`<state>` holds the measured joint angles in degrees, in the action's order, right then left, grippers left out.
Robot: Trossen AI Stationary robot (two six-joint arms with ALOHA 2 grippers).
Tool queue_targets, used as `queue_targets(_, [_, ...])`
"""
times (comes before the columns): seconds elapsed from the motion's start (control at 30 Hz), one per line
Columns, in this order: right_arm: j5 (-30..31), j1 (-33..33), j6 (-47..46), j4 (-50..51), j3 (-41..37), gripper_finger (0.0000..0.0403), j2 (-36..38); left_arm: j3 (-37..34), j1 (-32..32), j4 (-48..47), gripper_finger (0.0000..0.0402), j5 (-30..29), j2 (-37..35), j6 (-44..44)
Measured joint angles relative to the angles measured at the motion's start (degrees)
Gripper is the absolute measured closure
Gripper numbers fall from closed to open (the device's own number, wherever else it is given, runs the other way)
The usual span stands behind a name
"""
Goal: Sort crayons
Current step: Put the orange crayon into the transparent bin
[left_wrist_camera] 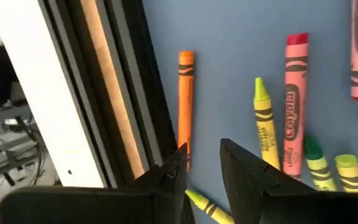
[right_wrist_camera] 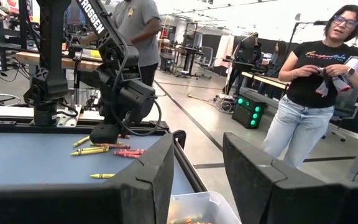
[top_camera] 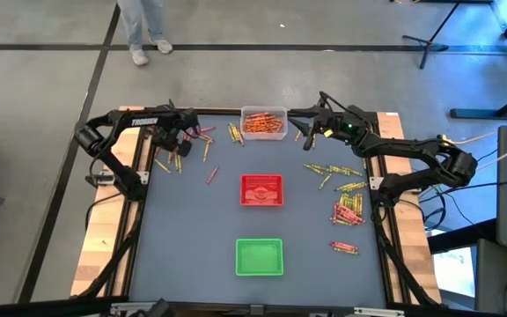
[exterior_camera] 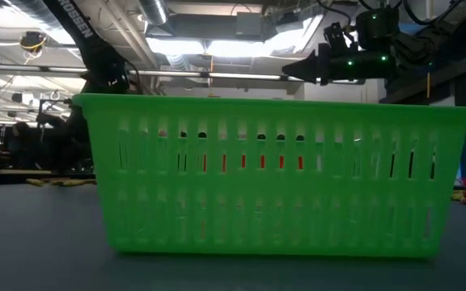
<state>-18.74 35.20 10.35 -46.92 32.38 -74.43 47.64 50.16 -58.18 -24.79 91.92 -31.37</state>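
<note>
we see the left end effector (left_wrist_camera: pixel 201 171) low over the far left corner of the surface (top_camera: pixel 192 229), its fingers narrowly parted and empty, with an orange crayon (left_wrist_camera: pixel 186 106) lying just ahead, its long axis running straight away from the fingertips beside the surface's edge rail. so we judge the left arm nearer to that cluster. farther off, the right end effector (top_camera: pixel 309 120) hovers half open and empty by the clear tray (top_camera: pixel 263 134) of orange crayons.
</note>
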Motion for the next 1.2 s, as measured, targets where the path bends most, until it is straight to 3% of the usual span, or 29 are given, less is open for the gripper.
queue_targets(0.1, [0.0,0.0,0.0,0.5,0.0,0.0265,0.0,0.0,-0.1,-0.2,0.0319,0.0,0.0,0.2])
queue_targets(0.2, [0.0,0.0,0.0,0.7,0.0,0.0265,0.0,1.6,-1.3,0.2,0.0319,4.8,0.0,0.6])
queue_targets(0.43, [0.0,0.0,0.0,0.1,0.0,0.0265,0.0,11.2,-7.1,0.1,0.0319,6.4,0.0,9.4])
queue_targets(0.6, [0.0,0.0,-0.1,-0.2,0.0,0.0265,0.0,19.1,-3.1,-7.1,0.0319,6.9,2.4,12.6])
queue_targets(0.83, [0.0,0.0,-0.7,-0.1,0.0,0.0265,0.0,28.3,1.7,-23.9,0.0353,2.5,13.3,14.1])
queue_targets(1.0, [0.0,0.0,-0.7,0.2,0.0,0.0265,0.0,31.9,4.7,-27.8,0.0374,3.1,19.6,15.1])
queue_targets(1.2, [0.0,0.0,-0.7,0.4,0.0,0.0265,0.0,32.3,8.7,-28.1,0.0371,6.1,23.5,16.1])
